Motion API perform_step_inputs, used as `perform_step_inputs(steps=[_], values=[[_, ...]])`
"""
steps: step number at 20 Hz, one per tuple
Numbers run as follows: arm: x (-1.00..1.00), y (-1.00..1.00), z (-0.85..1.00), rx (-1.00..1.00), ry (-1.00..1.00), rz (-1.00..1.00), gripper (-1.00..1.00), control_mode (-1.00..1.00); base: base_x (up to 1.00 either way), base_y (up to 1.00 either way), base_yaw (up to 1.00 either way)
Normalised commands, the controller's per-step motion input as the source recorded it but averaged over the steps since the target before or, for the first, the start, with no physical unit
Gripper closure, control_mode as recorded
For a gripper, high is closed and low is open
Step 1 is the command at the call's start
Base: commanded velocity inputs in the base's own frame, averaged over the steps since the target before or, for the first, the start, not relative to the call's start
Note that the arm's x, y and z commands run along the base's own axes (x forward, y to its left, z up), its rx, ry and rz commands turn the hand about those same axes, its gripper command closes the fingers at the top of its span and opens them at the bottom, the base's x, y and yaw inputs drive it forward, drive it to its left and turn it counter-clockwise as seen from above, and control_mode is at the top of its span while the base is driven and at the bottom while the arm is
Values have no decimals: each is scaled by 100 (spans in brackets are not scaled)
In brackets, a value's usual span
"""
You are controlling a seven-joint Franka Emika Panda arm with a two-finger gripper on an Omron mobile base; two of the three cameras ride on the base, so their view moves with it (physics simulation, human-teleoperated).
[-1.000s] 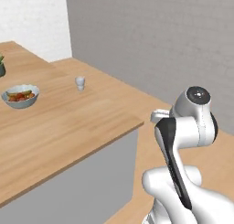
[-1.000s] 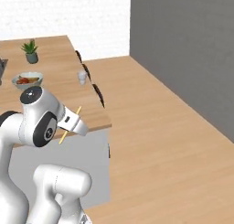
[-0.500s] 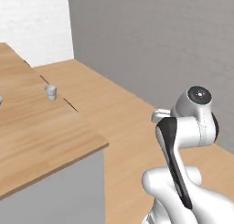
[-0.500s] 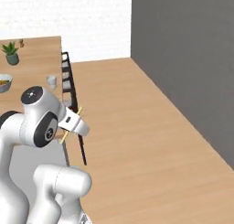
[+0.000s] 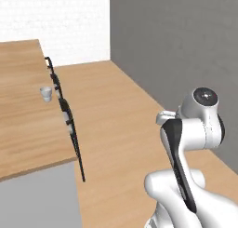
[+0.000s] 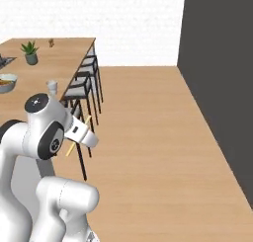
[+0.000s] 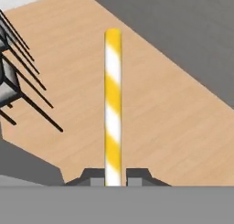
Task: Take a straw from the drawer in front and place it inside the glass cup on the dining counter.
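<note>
- Jaws clamped on the straw (image 7: 113, 104); in the hand view the two dark finger tips (image 7: 93, 174) sit tight against its lower end, the gripper (image 7: 113, 175) at the bottom of the frame.
- Straw is yellow with white spiral stripes, stands straight up from the finger tips in the hand view, its far end free in the air over the wooden floor (image 7: 151, 99).
- Right base view: straw (image 6: 79, 135) shows as a thin yellow stick slanting across the white hand, one end sticking out above it, the other below.
- Arm folded close to the body; hand held up off the floor, beside the dining counter (image 6: 49, 63), not over it.
- Glass cup (image 5: 45, 93) stands upright on the counter top near the edge facing the stools; small, pale, translucent. Same cup in the right base view (image 6: 52, 86), just beyond the robot's wrist joint.
- Straw and cup well apart; straw not in the cup.
- Row of dark-legged stools (image 6: 85, 83) lines the counter's edge; their black legs (image 7: 27, 86) show at the left of the hand view.
- Fruit bowl (image 6: 6, 82) on the counter left of the cup; potted plant (image 6: 30, 52) farther back; small brown item near the far end, too small to tell.
- Dark grey wall (image 5: 186, 41) on the right, white brick wall (image 6: 123, 19) at the back.
</note>
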Motion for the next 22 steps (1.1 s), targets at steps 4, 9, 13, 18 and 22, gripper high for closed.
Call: perform_step_inputs(steps=[4, 9, 13, 18, 22], values=[[0, 0, 0, 0, 0, 0, 100, 100, 70, -72, 52], [0, 0, 0, 0, 0, 0, 100, 100, 92, -22, 57], [0, 0, 0, 0, 0, 0, 100, 100, 84, -8, 61], [0, 0, 0, 0, 0, 0, 100, 100, 63, -42, 59], [0, 0, 0, 0, 0, 0, 100, 100, 55, -38, 59]])
